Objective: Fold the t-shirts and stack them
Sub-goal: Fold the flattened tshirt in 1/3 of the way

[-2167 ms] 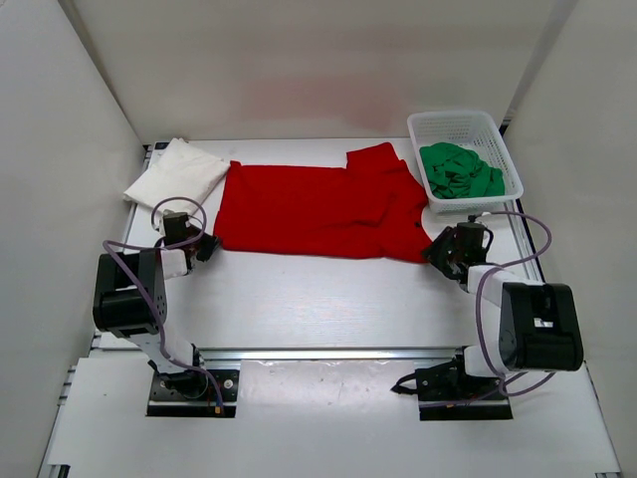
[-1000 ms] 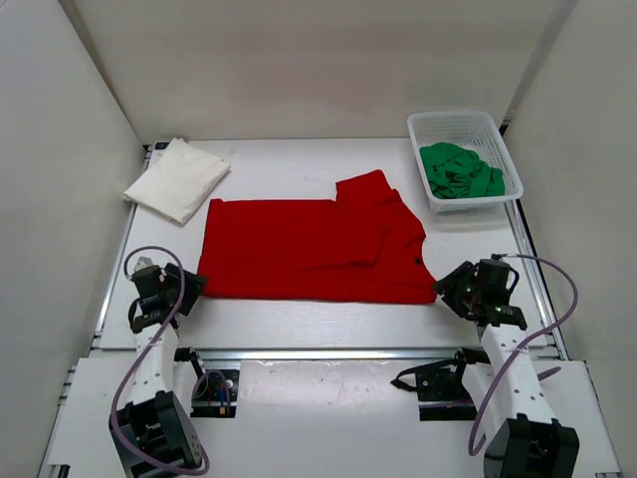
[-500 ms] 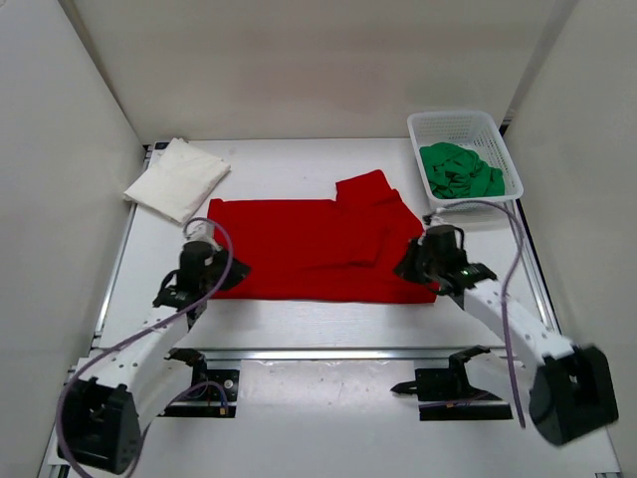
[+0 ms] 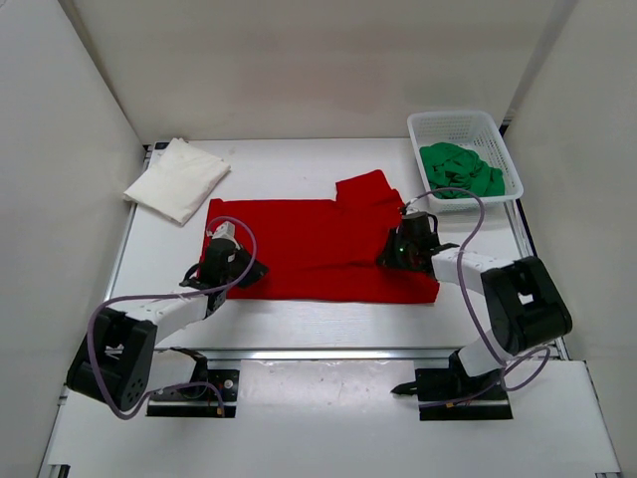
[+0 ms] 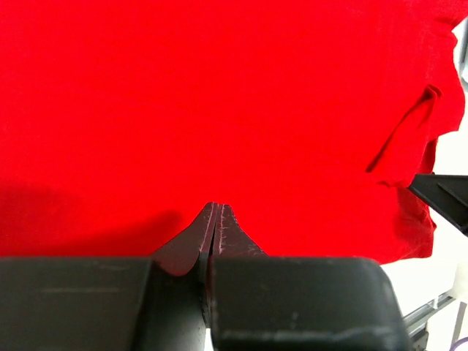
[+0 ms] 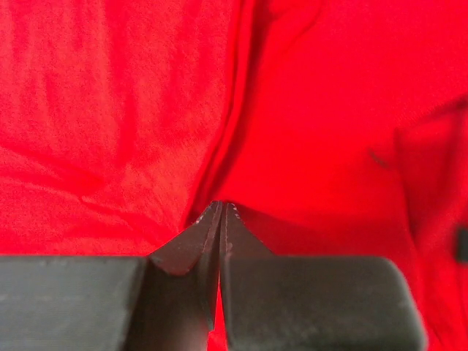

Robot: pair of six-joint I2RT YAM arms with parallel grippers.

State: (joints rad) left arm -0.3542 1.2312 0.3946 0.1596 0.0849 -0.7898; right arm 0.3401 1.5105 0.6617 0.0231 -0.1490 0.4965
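Note:
The red t-shirt (image 4: pixel 318 249) lies spread flat mid-table, one sleeve sticking out at its far right. It fills the left wrist view (image 5: pixel 219 95) and the right wrist view (image 6: pixel 329 110). My left gripper (image 4: pixel 249 271) is shut and rests low over the shirt's left part; nothing shows between its jaws (image 5: pixel 216 208). My right gripper (image 4: pixel 388 256) is shut over the shirt's right part beside a crease (image 6: pixel 221 205). The white t-shirt (image 4: pixel 177 177) lies folded at the far left. The green t-shirt (image 4: pixel 460 171) is crumpled in the basket.
The white lattice basket (image 4: pixel 453 118) stands at the far right corner. White walls close the table on three sides. A metal rail (image 4: pixel 328 351) runs along the near edge in front of the arm bases.
The red shirt was dragged toward the near edge, then let go. Both grippers have since moved inward onto the shirt from its left and right ends, now shut.

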